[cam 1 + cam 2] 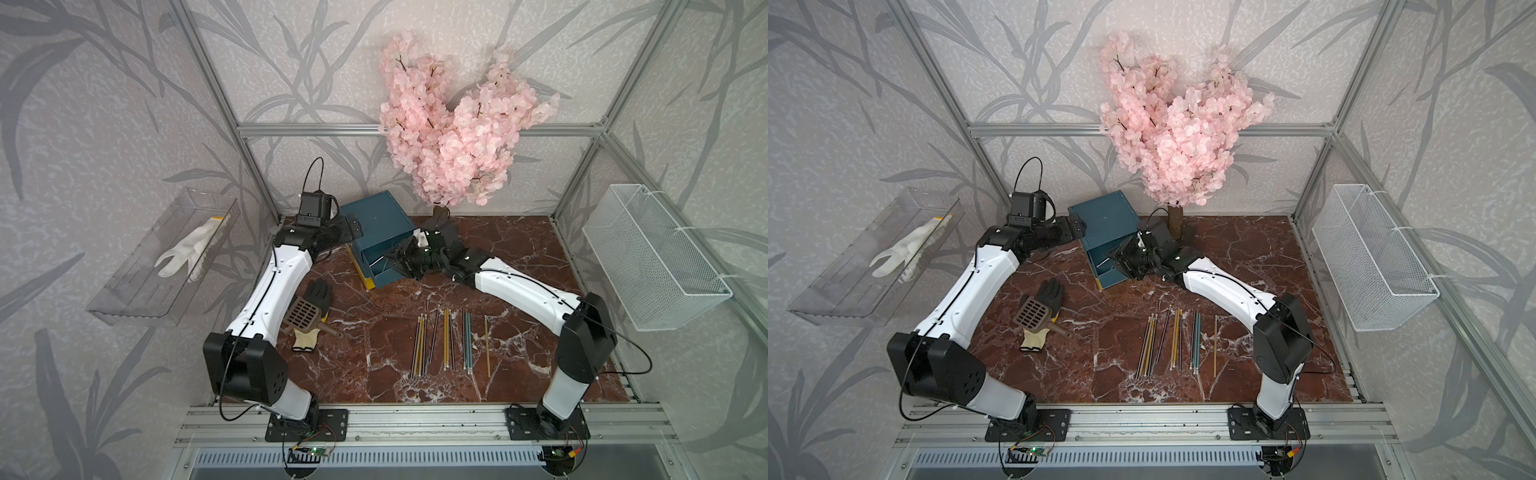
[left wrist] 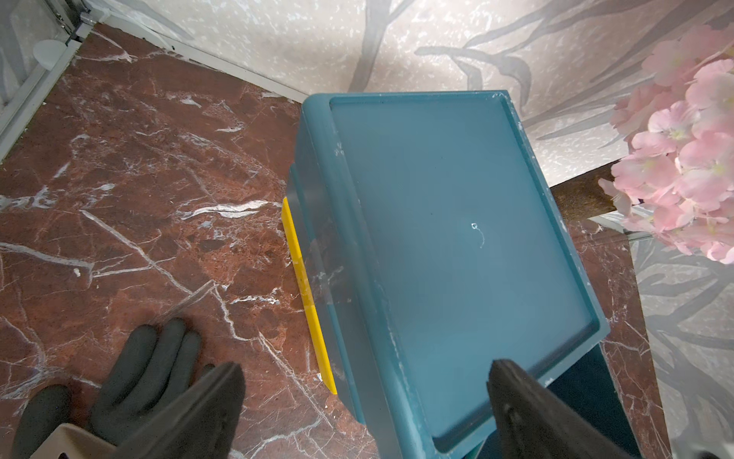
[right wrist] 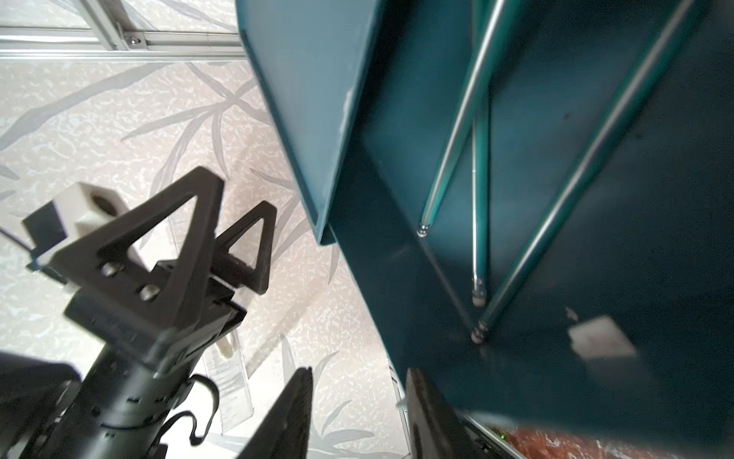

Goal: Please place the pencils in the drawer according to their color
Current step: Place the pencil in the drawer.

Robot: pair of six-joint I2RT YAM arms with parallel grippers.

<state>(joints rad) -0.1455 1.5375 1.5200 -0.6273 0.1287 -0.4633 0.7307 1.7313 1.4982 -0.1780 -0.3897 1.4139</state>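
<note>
Right wrist view shows my right tool (image 3: 359, 377) spread apart with nothing in it, just beside the open teal drawer (image 3: 595, 179). Three teal pencils (image 3: 460, 123) lie inside that drawer, and they cross over each other. In both top views the blue chest (image 1: 376, 216) stands at the back of the surface (image 1: 540, 232). The other pencils (image 1: 448, 338) lie in a row near the front, well apart from it. They are yellow, teal and dark, and some touch each other. My left tool (image 2: 367, 365) is spread wide too, up by the top corner of the chest, and I cannot tell if it touches. I think the job is only partly done. The pencils lie so close that I may pinch two colours at once and put one in the wrong drawer. The crossed pencils may stick up and jam the drawer when I push it in. My right arm may bump the open drawer and slide the chest. The yellow drawer (image 2: 306, 286) looks almost shut, so I think it needs opening first.
</note>
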